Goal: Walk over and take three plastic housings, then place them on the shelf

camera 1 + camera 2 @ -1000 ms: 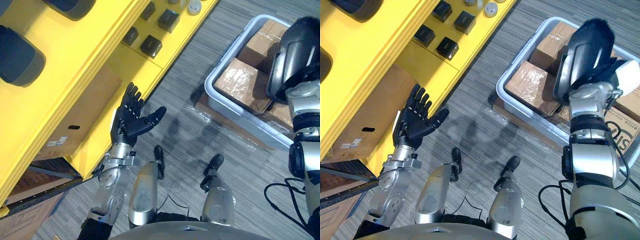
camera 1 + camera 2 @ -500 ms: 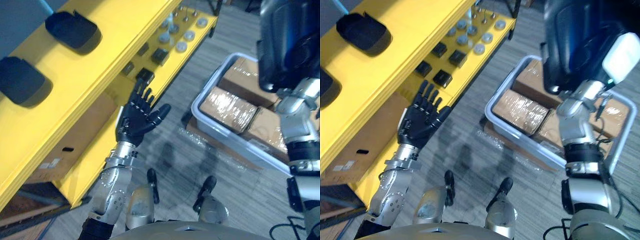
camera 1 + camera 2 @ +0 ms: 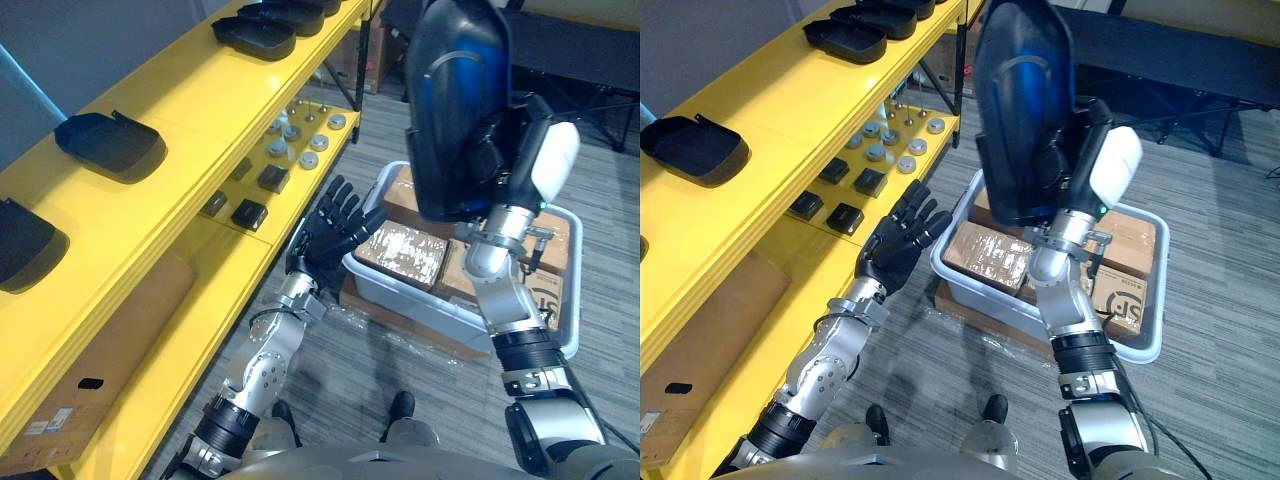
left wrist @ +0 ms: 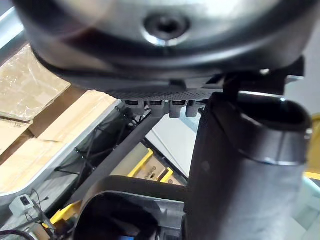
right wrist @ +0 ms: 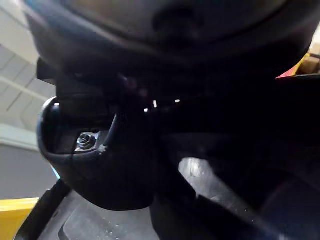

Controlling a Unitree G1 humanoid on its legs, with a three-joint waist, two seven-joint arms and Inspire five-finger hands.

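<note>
My right hand (image 3: 512, 165), its back capped in white, is shut on a large dark plastic housing (image 3: 455, 110) and holds it upright, high above the grey bin. In the right wrist view the housing (image 5: 95, 165) sits right against the palm. My left hand (image 3: 335, 232) is open with its fingers spread, palm inward, between the yellow shelf (image 3: 190, 130) and the bin, holding nothing. Several more dark housings lie on the shelf's top tier, one (image 3: 105, 142) near me and others (image 3: 255, 35) farther along.
A grey bin (image 3: 425, 312) of taped cardboard boxes (image 3: 405, 255) stands on the carpet to the right of the shelf. Small black blocks (image 3: 250, 214) and round silver parts (image 3: 310, 158) lie on the lower tier. A cardboard box (image 3: 110, 345) sits on it too.
The camera has tilted up, so more of the shelf shows. My right hand has lifted the housing higher in front of me. The left hand has risen toward the bin, still open.
</note>
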